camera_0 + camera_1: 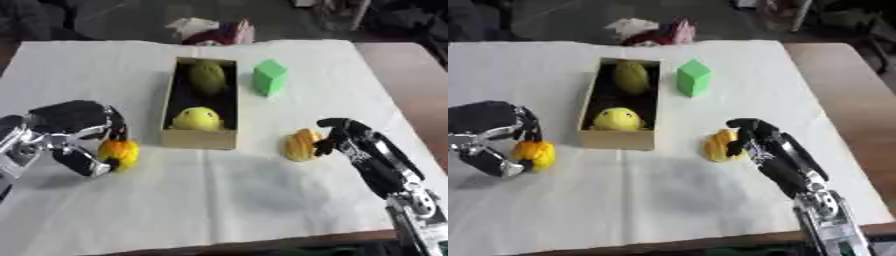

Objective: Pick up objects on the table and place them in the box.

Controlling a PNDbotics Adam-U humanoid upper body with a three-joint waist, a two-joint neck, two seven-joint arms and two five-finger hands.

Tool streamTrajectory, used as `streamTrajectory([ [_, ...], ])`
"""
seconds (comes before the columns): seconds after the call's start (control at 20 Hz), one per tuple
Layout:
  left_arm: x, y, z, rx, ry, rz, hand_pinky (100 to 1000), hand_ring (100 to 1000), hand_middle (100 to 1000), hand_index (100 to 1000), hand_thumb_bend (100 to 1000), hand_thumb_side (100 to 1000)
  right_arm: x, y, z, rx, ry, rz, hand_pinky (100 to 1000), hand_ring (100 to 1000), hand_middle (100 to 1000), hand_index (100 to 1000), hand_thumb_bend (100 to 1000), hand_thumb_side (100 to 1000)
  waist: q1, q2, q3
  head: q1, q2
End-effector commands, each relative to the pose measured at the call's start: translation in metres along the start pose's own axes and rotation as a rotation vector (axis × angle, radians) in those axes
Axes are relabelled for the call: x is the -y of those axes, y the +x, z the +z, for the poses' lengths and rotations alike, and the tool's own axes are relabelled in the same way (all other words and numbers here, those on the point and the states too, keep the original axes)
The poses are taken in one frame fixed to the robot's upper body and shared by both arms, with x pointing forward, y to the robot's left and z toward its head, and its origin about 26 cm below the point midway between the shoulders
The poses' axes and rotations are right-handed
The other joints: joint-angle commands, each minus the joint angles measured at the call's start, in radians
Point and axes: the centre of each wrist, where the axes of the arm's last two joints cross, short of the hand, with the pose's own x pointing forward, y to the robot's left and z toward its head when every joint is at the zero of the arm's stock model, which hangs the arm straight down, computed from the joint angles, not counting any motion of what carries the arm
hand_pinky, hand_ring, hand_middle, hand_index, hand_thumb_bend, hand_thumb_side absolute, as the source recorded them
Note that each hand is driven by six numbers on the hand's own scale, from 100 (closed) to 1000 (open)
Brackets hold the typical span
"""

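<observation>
Box (199, 139) top open, one yellow and one olive-green item inside; green block (269, 77) beside right wall; bare cloth (219, 195) in front.

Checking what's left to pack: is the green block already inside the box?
No, the green block stands on the cloth right of the box.

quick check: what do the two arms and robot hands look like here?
Left robot hand: black fingers and a bulky black back, with a silver metal wrist and forearm. Right robot hand: black, on a slim black forearm with a silver joint near the frame's bottom. No markings legible.

Open cardboard box (199, 138) holds a yellow toy with eyes and an olive-green fruit; orange fruit (120, 152) left, yellow-orange shell-like object (300, 145) right, green block (269, 77) beside box.
</observation>
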Motion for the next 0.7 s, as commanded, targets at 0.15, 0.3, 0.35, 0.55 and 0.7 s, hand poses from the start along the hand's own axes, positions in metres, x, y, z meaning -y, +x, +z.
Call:
streamTrajectory([
  [0.15, -0.078, -0.001, -0.001, -0.007, 0.216, -0.080, 673, 475, 475, 627, 311, 155, 0.004, 0.003, 0.000, 0.005, 0.002, 0.016, 735, 529, 398, 777, 100, 616, 0.001, -0.018, 0.001, -0.004, 0.005],
  [0.3, -0.084, -0.006, -0.030, -0.021, 0.270, -0.028, 680, 487, 485, 640, 291, 153, 0.003, 0.003, 0.000, 0.007, 0.008, 0.012, 735, 530, 398, 777, 100, 615, -0.004, -0.019, -0.003, -0.002, 0.005],
  [0.35, -0.081, -0.008, -0.039, -0.027, 0.269, -0.018, 684, 498, 497, 651, 281, 160, 0.003, 0.003, 0.000, 0.008, 0.010, 0.010, 735, 530, 398, 777, 100, 616, -0.006, -0.019, -0.005, 0.000, 0.005],
  [0.55, -0.056, -0.016, -0.076, -0.042, 0.225, 0.023, 694, 525, 523, 675, 277, 165, 0.001, 0.003, -0.001, 0.010, 0.018, 0.002, 735, 530, 398, 777, 100, 617, -0.010, -0.017, -0.016, 0.011, 0.005],
  [0.7, -0.042, -0.016, -0.094, -0.041, 0.225, 0.043, 699, 531, 528, 681, 266, 160, 0.000, 0.003, -0.002, 0.013, 0.027, -0.003, 735, 530, 399, 777, 100, 618, -0.012, -0.014, -0.023, 0.019, 0.005],
])
